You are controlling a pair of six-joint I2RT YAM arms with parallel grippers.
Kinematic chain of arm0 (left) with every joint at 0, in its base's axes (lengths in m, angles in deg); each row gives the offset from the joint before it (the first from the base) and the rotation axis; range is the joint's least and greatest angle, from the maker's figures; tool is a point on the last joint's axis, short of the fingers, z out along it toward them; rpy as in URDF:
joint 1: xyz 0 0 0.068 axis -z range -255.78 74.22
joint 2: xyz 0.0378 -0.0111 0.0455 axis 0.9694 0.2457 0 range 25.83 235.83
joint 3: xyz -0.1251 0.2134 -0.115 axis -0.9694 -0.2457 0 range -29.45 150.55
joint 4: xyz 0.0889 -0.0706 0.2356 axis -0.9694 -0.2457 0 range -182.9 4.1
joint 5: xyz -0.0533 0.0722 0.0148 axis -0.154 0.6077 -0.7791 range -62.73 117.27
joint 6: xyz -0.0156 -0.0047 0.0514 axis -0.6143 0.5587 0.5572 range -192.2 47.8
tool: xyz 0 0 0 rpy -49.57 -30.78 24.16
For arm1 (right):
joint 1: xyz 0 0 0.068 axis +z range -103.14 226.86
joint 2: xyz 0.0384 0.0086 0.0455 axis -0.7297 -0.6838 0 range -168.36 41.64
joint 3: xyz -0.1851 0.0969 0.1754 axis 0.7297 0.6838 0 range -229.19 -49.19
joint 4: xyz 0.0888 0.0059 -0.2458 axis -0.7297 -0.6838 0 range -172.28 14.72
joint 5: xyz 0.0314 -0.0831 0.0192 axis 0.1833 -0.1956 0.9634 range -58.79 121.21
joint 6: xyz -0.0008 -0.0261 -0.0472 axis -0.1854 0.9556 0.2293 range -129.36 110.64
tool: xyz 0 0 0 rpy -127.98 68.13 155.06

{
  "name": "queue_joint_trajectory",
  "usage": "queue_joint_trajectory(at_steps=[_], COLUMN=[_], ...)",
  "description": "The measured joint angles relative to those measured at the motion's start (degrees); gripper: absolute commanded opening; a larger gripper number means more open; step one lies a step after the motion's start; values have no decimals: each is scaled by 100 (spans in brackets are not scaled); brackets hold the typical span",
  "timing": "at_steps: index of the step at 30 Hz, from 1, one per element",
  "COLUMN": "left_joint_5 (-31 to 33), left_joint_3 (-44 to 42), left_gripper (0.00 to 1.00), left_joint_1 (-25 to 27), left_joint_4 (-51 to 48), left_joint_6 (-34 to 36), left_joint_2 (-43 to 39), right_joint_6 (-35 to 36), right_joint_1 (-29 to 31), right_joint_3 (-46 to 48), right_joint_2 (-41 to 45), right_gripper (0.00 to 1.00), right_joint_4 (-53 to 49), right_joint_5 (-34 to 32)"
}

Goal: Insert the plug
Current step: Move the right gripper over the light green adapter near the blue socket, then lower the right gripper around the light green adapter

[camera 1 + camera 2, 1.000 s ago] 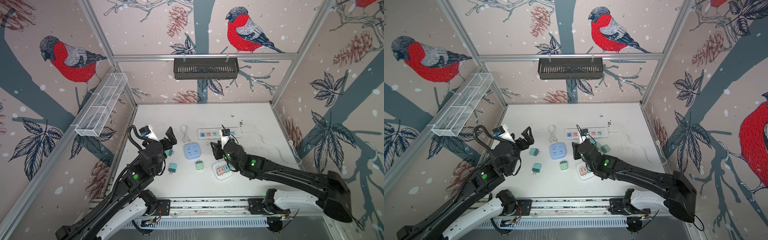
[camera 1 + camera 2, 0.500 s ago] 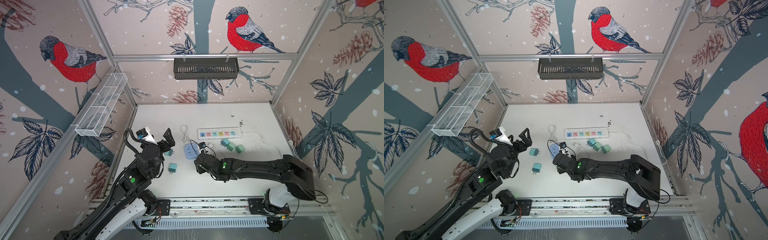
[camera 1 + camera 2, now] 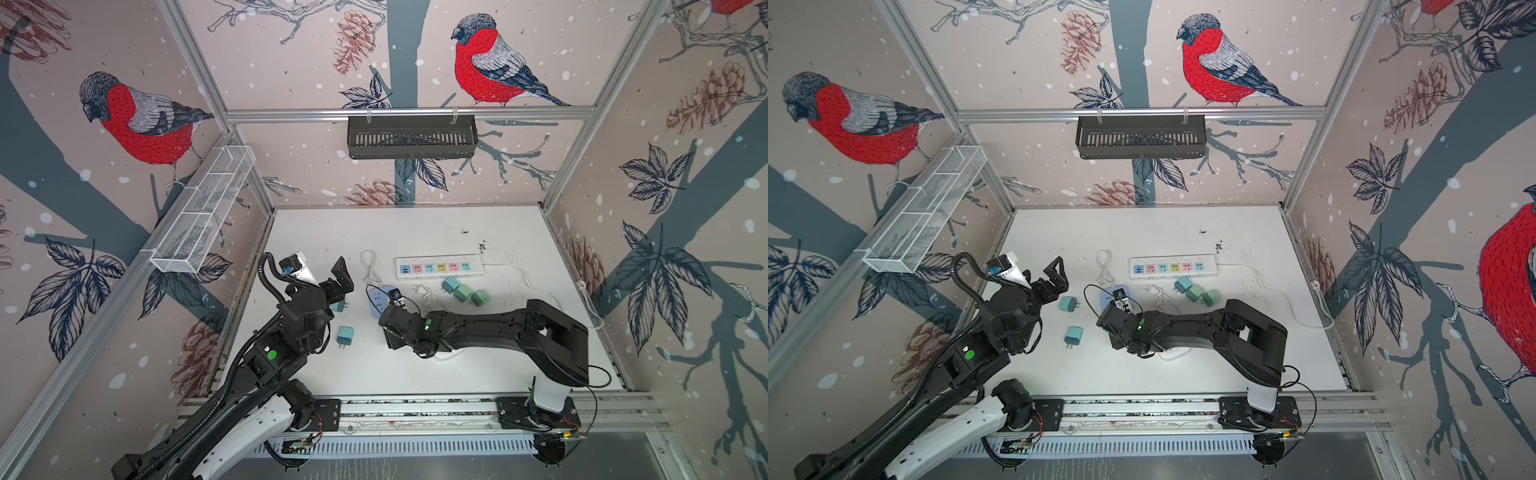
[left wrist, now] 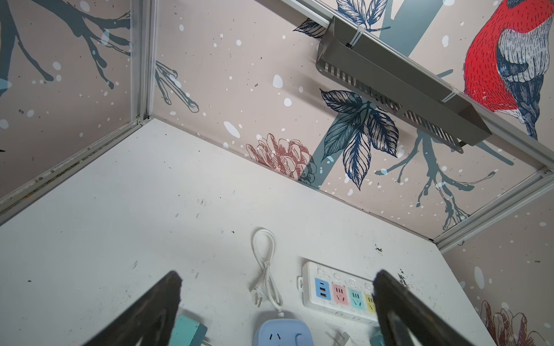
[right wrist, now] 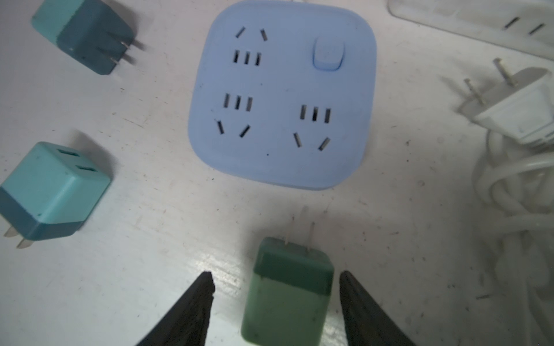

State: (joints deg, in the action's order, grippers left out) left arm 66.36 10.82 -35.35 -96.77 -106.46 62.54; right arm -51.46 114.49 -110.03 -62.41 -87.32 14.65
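A green plug (image 5: 287, 293) lies on the white table between the fingers of my right gripper (image 5: 275, 274). The jaws stand open, with a gap on each side of the plug. Its two prongs point at the blue square socket (image 5: 281, 96), a short way ahead. In both top views the right wrist (image 3: 399, 328) covers this plug, just near of the blue socket (image 3: 376, 297). My left gripper (image 4: 278, 276) is open and empty, raised at the left (image 3: 338, 276) over a teal plug (image 4: 187, 329).
Two teal plugs (image 5: 54, 188) (image 5: 87, 33) lie left of the blue socket. A white power strip (image 3: 438, 267) sits further back, with three green plugs (image 3: 461, 293) near it. A white corded plug (image 5: 521, 113) and loose cords (image 3: 368, 266) lie around. The cage walls stand close.
My right arm has swung left across the table to the blue socket, and its jaws have widened. The left arm has shifted only slightly.
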Motion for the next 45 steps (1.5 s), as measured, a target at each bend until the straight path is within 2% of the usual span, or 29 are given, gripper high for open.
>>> queue_joint_trajectory(at_steps=[6, 17, 30, 37, 45], left_joint_5=[-2, 35, 98, 94, 76], left_joint_3=[11, 15, 15, 15, 15], left_gripper=[99, 99, 99, 99, 99], left_joint_1=[-2, -2, -13, -13, -13], left_joint_4=[-2, -4, -11, -13, -13], left_joint_6=[20, 22, 22, 22, 22], left_joint_2=[-39, -116, -256, -219, -219], right_joint_6=[140, 479, 678, 629, 437], right_joint_1=[-210, -46, 409, 654, 748], right_joint_3=[-264, -892, -702, -527, -39], right_joint_2=[-422, -863, -667, -402, -107], right_gripper=[68, 68, 69, 76, 76], right_joint_4=[-9, -136, -138, -299, -476], right_joint_5=[175, 424, 658, 450, 225])
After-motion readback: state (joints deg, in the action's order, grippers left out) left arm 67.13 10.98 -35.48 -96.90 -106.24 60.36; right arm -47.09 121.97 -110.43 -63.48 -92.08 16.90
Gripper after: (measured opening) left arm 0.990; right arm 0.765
